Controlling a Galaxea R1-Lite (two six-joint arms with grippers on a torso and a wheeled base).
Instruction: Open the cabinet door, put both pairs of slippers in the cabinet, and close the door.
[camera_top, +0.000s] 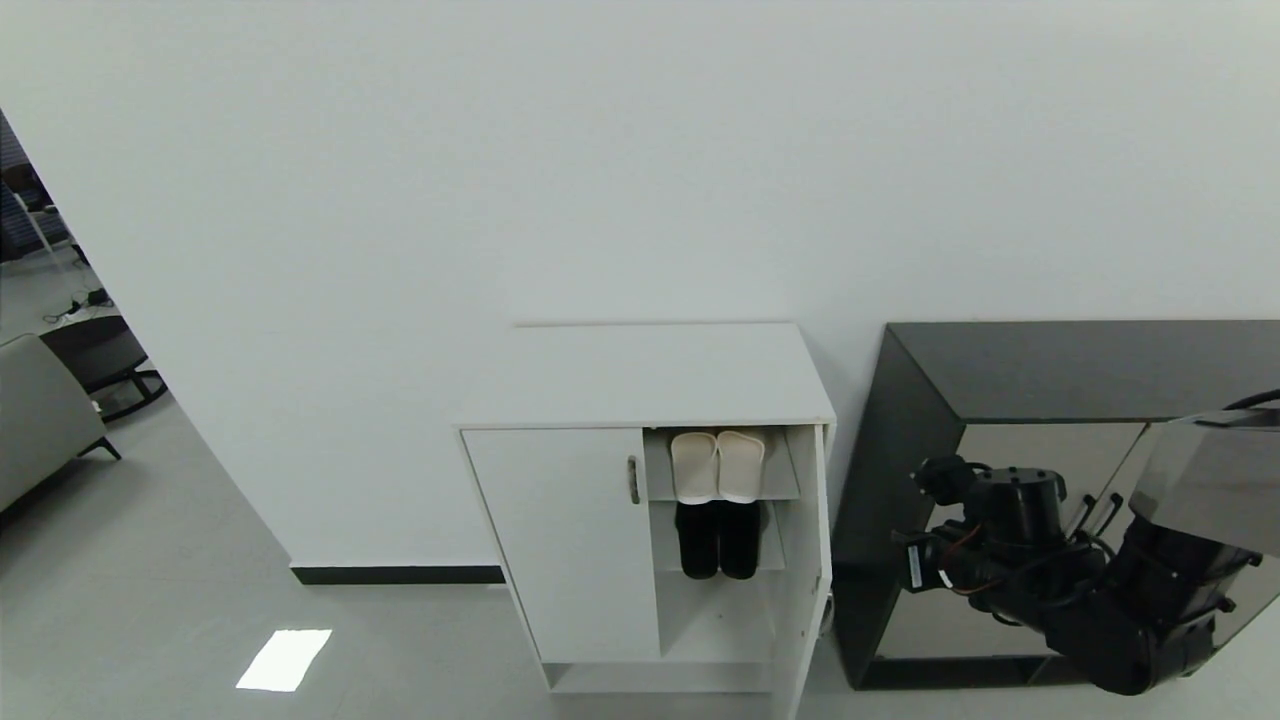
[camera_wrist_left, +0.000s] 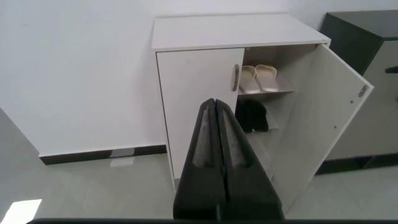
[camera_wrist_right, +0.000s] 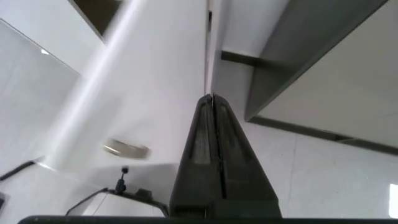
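White cabinet (camera_top: 640, 375) with its right door (camera_top: 805, 600) swung open: white slippers (camera_top: 717, 466) on the upper shelf, black slippers (camera_top: 717, 540) on the shelf below. Left gripper (camera_wrist_left: 215, 101) clenched and empty, near side; right gripper (camera_wrist_right: 212, 96) clenched, just right of the door with a gap between.

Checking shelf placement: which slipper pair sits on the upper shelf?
The white pair, on the top shelf; the black pair sits one shelf below.

The closed left door (camera_top: 560, 540) hides that half of the cabinet (camera_top: 650, 375), the open right door (camera_top: 800, 620) runs off the bottom edge of the head view, and the black slippers (camera_wrist_left: 252, 115) look like one dark lump in the left wrist view.
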